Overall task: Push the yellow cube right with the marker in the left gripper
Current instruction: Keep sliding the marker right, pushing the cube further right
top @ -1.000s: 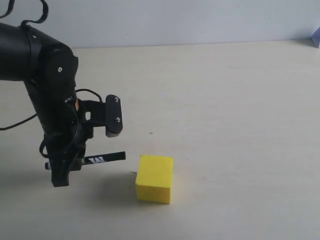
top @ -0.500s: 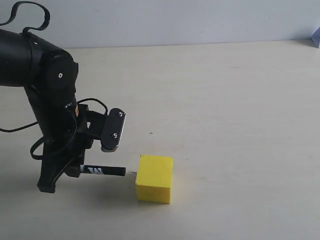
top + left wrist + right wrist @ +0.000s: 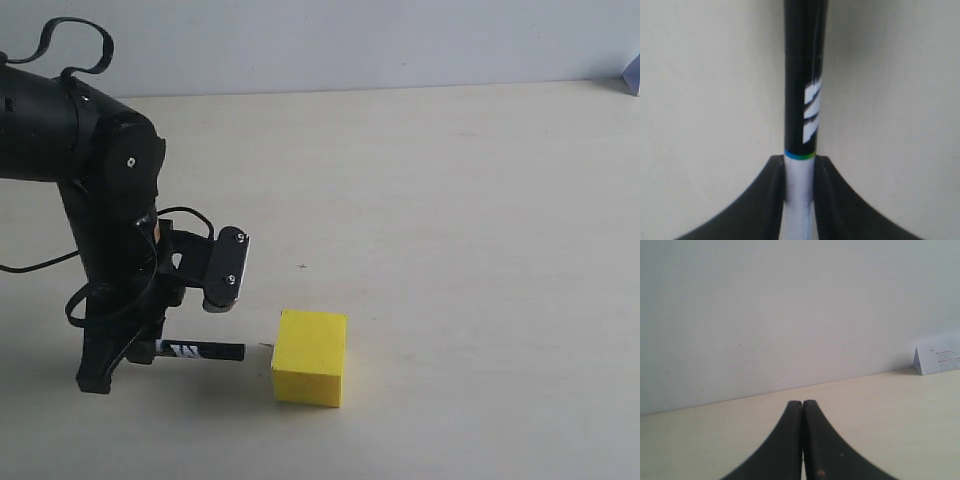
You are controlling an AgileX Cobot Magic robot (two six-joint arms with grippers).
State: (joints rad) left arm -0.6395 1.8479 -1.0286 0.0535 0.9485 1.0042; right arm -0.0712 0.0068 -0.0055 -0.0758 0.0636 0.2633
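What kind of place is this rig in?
Probably a robot test bench: bare pale tabletop, plain wall behind, left gripper holding a marker beside a yellow cube.

No word, brand or number can be read in any of these views. The marker [image 3: 801,100] carries a white mark on its black half. In the left wrist view it shows as three short slanted bars ranged along the barrel, blurred at the end farthest from the white half, and forms no legible letter. A thin blue-green ring circles the marker where black meets white. In the exterior view the same mark shows as small white slanted bars. A folded white card [image 3: 936,360] on the table [image 3: 880,410], seen from the right wrist, bears several lines of fine greyish print, too small to read.
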